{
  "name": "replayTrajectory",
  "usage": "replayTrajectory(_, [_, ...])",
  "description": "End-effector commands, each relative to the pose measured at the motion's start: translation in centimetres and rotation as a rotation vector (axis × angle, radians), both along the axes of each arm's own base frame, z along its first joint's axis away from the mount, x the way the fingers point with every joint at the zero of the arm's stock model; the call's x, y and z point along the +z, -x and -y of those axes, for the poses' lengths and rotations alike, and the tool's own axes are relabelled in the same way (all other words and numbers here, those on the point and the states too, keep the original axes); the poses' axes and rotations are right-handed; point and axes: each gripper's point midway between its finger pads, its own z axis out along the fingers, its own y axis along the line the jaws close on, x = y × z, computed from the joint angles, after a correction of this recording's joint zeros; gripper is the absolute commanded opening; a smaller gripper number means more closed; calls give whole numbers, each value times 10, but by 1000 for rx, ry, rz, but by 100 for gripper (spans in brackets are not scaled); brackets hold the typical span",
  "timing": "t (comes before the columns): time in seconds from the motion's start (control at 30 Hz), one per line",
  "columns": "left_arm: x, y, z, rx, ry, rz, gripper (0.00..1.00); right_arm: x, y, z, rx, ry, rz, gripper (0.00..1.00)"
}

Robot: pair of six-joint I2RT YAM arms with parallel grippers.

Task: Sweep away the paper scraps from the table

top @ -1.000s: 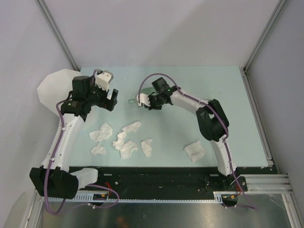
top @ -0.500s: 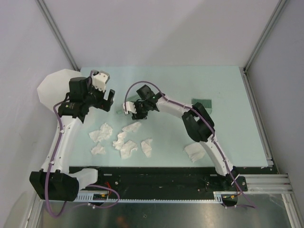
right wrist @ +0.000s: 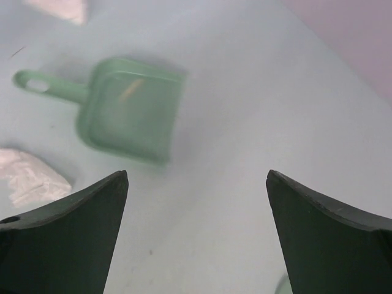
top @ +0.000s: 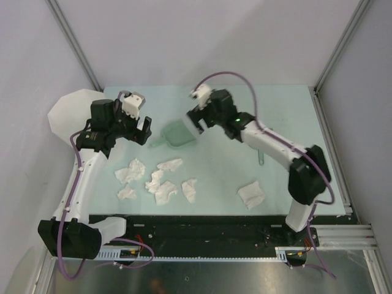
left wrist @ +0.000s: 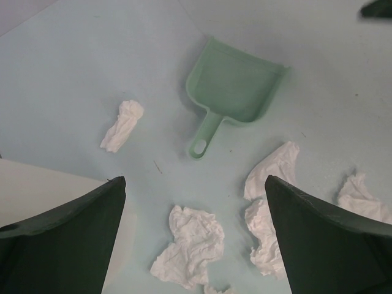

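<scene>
On the table [top: 294, 110], the paper scraps [top: 164, 191] are clustered just beside the green dustpan [top: 177, 133]. The left gripper [top: 144, 130] and right gripper [top: 196, 119] are both spread wide, empty. Its handle [left wrist: 205, 131] should be grasped squarely, the pan's lip kept flat.

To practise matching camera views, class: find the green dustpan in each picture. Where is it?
Top external: dustpan left of centre.
Left wrist: dustpan upper middle, handle pointing down.
Right wrist: dustpan upper left, blurred.
Shared landmark: the pale green table under it.
</scene>
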Motion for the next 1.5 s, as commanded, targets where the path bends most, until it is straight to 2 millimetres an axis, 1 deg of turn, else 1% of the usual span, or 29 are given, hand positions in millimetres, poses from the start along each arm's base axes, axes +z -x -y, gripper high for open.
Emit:
replayTrajectory(0.0, [10, 0, 17, -71, 22, 21, 99, -60, 20, 134, -638, -61, -442, 98])
replayTrajectory(0.03, [11, 0, 19, -76, 22, 23, 99, -64, 26, 152, -703, -81, -477, 98])
replayTrajectory(0.07, [11, 0, 22, -85, 22, 22, 100, -91, 43, 170, -785, -76, -559, 94])
replayTrajectory(0.1, [11, 0, 23, -87, 23, 23, 99, -97, 45, 192, -858, -74, -571, 93])
replayTrajectory(0.17, [11, 1, 27, -100, 25, 20, 100, -100, 54, 211, -923, -66, -557, 93])
replayTrajectory(0.2, [11, 1, 28, -104, 24, 19, 100, -107, 59, 225, -978, -29, -541, 93])
replayTrajectory(0.3, [9, 3, 31, -112, 22, 16, 100, -115, 65, 238, -1027, 13, -556, 94])
replayTrajectory(0.43, [6, 5, 31, -111, 14, 13, 99, -137, 67, 265, -1121, 23, -605, 92])
replayTrajectory(0.5, [7, 7, 30, -109, 14, 16, 99, -145, 65, 266, -1118, 2, -620, 92])
replayTrajectory(0.57, [7, 8, 31, -112, 15, 16, 100, -161, 68, 272, -1117, -24, -680, 90])
replayTrajectory(0.6, [6, 8, 31, -113, 13, 15, 99, -169, 67, 268, -1097, -48, -716, 89])
replayTrajectory(0.7, [6, 9, 31, -115, 12, 14, 99, -187, 69, 275, -1091, -24, -741, 84])
replayTrajectory(0.73, [6, 9, 32, -116, 12, 14, 99, -191, 69, 273, -1077, -23, -756, 77])
replayTrajectory(0.8, [6, 10, 32, -117, 10, 16, 99, -203, 71, 263, -1031, -33, -804, 70])
replayTrajectory(0.83, [6, 10, 32, -117, 11, 14, 99, -208, 73, 263, -1028, -28, -818, 53])
replayTrajectory(0.9, [7, 11, 32, -118, 9, 18, 99, -213, 78, 266, -1046, 5, -827, 31])
replayTrajectory(0.93, [9, 11, 33, -120, 9, 22, 99, -211, 80, 267, -1050, 15, -823, 13])
replayTrajectory(0.97, [9, 13, 34, -126, 13, 21, 100, -208, 83, 267, -1046, 27, -820, 1])
replayTrajectory(1.0, [8, 14, 35, -133, 15, 18, 100, -204, 83, 264, -1034, 38, -803, 0])
replayTrajectory(1.07, [6, 18, 43, -173, 29, 7, 100, -182, 80, 253, -980, -5, -767, 0])
replayTrajectory(1.1, [5, 21, 48, -199, 38, 4, 100, -170, 79, 241, -927, -52, -775, 0])
replayTrajectory(1.13, [4, 26, 56, -236, 43, 0, 100, -146, 78, 231, -878, -114, -746, 0])
replayTrajectory(1.2, [5, 36, 76, -329, 83, -9, 100, -112, 77, 202, -770, -249, -742, 0])
replayTrajectory(1.23, [5, 43, 90, -403, 82, 0, 100, -95, 79, 186, -716, -303, -730, 0])
replayTrajectory(1.27, [6, 49, 100, -455, 95, 0, 100, -65, 80, 170, -637, -382, -692, 0])
replayTrajectory(1.3, [8, 54, 109, -501, 99, 10, 100, -52, 82, 161, -609, -411, -682, 0])
replayTrajectory(1.33, [8, 62, 124, -570, 81, 21, 100, -35, 89, 142, -562, -438, -675, 0])
replayTrajectory(1.43, [16, 71, 144, -716, -22, 128, 100, -7, 104, 111, -485, -505, -703, 0])
replayTrajectory(1.47, [22, 70, 146, -737, -59, 169, 100, 3, 115, 91, -405, -540, -734, 0])
